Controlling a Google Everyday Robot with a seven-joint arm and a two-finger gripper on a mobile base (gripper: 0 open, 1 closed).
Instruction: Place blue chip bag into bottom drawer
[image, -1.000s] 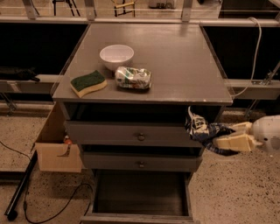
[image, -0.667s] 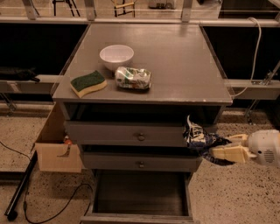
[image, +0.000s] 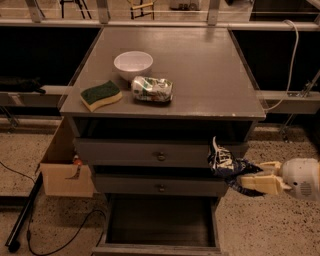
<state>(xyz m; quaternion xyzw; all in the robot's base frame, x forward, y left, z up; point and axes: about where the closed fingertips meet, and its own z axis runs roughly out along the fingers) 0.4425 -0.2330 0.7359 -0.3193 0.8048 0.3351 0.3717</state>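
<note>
We see a grey three-drawer cabinet whose flat grey surface (image: 210, 75) carries a round white bowl (image: 133, 64) showing its pale inside, a green sponge with a yellow underside (image: 101, 95) just in front and to the left of the bowl, and a small green-and-white wrinkled packet (image: 152, 89) touching or nearly touching the bowl's front. Below, the two shallow grey drawers with round knobs, the upper one (image: 120, 152) and the middle one (image: 125, 186), sit pushed in. The deep grey bottom drawer (image: 155, 248) stands pulled out with its dark floor in view. To the left of the cabinet an open brown cardboard box (image: 65, 177) rests on the speckled floor, with a small reddish thing at its rim that we cannot identify. The dark blue shiny foil chip bag (image: 225, 162) hangs outside the cabinet's right front corner, at about the height of the gap between the two knobbed drawers, above and to the right of the open drawer. The cream-fingered end effector (image: 247, 178) reaches in from the right and is clamped on the bag's lower end. Compared with the earlier frames, the bag and end effector sit lower, down from top-drawer height, while the bowl, sponge, packet and drawers are unchanged.
</note>
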